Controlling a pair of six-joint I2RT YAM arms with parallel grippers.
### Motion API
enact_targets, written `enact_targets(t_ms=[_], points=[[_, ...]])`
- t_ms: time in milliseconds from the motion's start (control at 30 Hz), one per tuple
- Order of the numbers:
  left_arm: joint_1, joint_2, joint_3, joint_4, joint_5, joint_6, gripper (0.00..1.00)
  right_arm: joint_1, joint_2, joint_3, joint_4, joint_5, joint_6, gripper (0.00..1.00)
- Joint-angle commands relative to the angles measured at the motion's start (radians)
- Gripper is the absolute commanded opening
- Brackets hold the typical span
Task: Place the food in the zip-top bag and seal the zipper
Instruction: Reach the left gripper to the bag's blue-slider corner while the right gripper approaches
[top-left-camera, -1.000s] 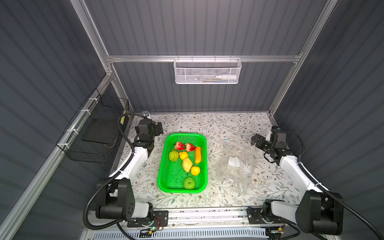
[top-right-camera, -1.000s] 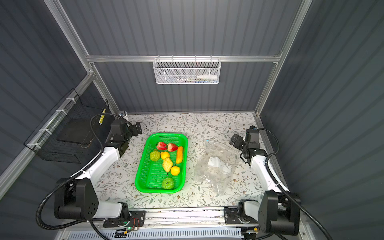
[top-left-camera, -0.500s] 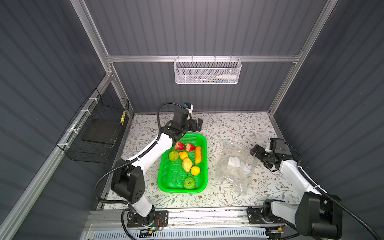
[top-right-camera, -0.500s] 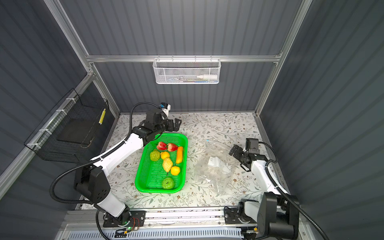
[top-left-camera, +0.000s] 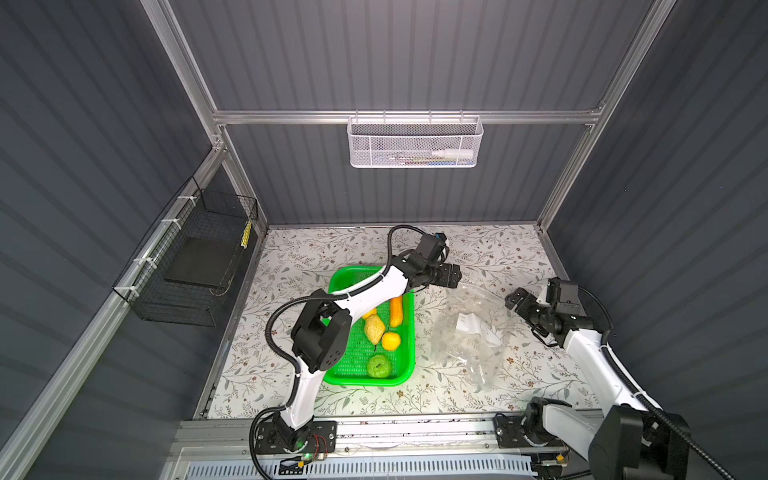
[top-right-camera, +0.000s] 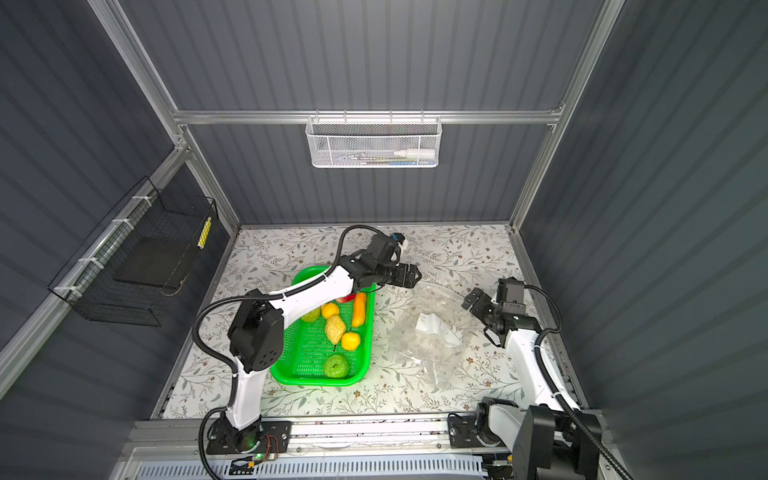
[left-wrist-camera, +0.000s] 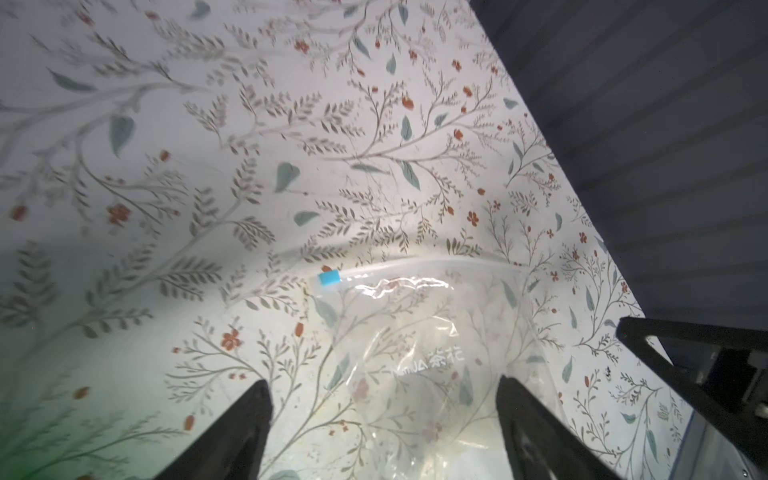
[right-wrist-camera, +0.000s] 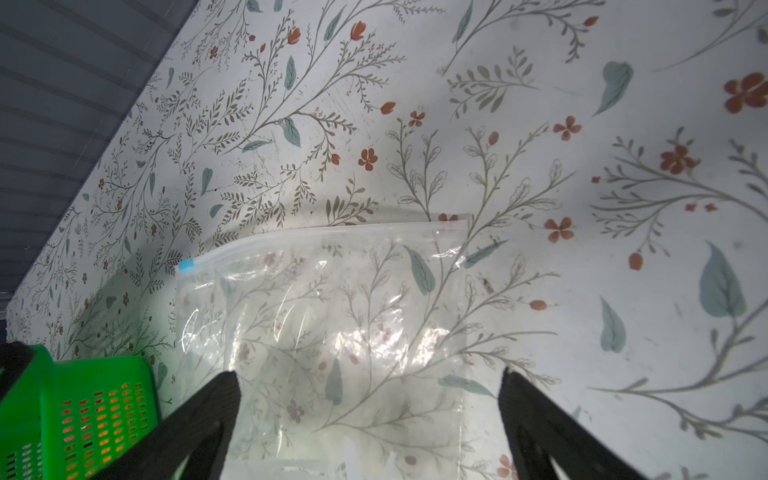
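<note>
Zip-top bag (top-left-camera: 461, 357) lies on the flowered table (top-left-camera: 519, 257), clear and crinkled, with a white label (top-left-camera: 469, 323) on it. It is at 3 o'clock of the green basket (top-left-camera: 365, 380), just beside it. The food that shows is all in the basket: an orange elongated fruit (top-left-camera: 396, 311), a pale yellow ridged fruit (top-left-camera: 374, 329), a yellow-orange round fruit (top-left-camera: 390, 340) and a green bumpy ball (top-left-camera: 379, 366). The left arm stretches over the 12 o'clock end of the basket and hides the rest. The left end effector (top-left-camera: 451, 275) hangs at the 11 o'clock corner of the bag. The right end effector (top-left-camera: 515, 299) hangs at 2 o'clock of the bag. Both top views show this arrangement, with the bag (top-right-camera: 428, 349) between the basket (top-right-camera: 316, 380) and the right end effector (top-right-camera: 473, 301).

In the left wrist view, the left end effector (left-wrist-camera: 382, 382) is released, its two fingers (left-wrist-camera: 245, 428) well apart with nothing gripped. The bag (left-wrist-camera: 415, 374) lies under them. The zipper (left-wrist-camera: 415, 266) runs along the mouth edge, and the light-blue slider tab (left-wrist-camera: 329, 277) sits at one end of it.

In the right wrist view, the right end effector (right-wrist-camera: 368, 374) is also released and empty, spread wide over the bag (right-wrist-camera: 332, 311). The zipper (right-wrist-camera: 332, 232) ends with the slider tab (right-wrist-camera: 186, 264) on the side of the basket (right-wrist-camera: 83, 407). Whether the zipper is pressed shut I cannot tell.
</note>
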Motion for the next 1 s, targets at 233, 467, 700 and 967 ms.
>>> enact_targets(t_ms=[233,467,700,967], points=[[-0.022,0.181,0.14,-0.106,0.029,-0.049,0.76,-0.004,-0.049,-0.004,0.014,0.0,0.007,0.99],[-0.022,0.256,0.203,-0.094,0.061,-0.053,0.64,-0.003,-0.07,0.019,0.003,0.004,-0.03,0.99],[-0.023,0.283,0.25,-0.082,0.138,-0.027,0.05,-0.004,-0.064,0.051,0.012,0.005,-0.071,0.99],[-0.021,0.207,0.369,-0.151,0.167,0.268,0.0,-0.004,0.017,0.17,0.049,-0.199,-0.229,0.99]])
